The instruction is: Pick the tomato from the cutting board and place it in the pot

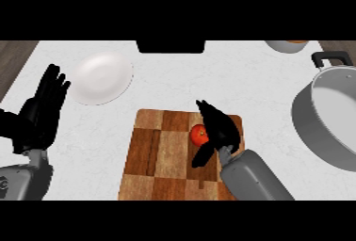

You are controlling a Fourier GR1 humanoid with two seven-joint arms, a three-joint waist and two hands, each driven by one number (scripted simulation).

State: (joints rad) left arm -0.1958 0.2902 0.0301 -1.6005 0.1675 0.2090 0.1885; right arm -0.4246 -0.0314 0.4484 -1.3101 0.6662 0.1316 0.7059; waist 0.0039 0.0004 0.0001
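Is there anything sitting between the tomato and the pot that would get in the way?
Nothing visible. The tomato lies on the cutting board under the right hand; only bare counter separates the board from the pot at the right.

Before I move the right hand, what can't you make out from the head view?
- Tomato: its right side is hidden by the right hand, so contact can't be judged.
- Pot: cut off by the right edge; part of its inside is unseen.
- Bowl at the top edge: cut off, contents unclear.
- Dark object at top centre: cut off, unidentifiable.
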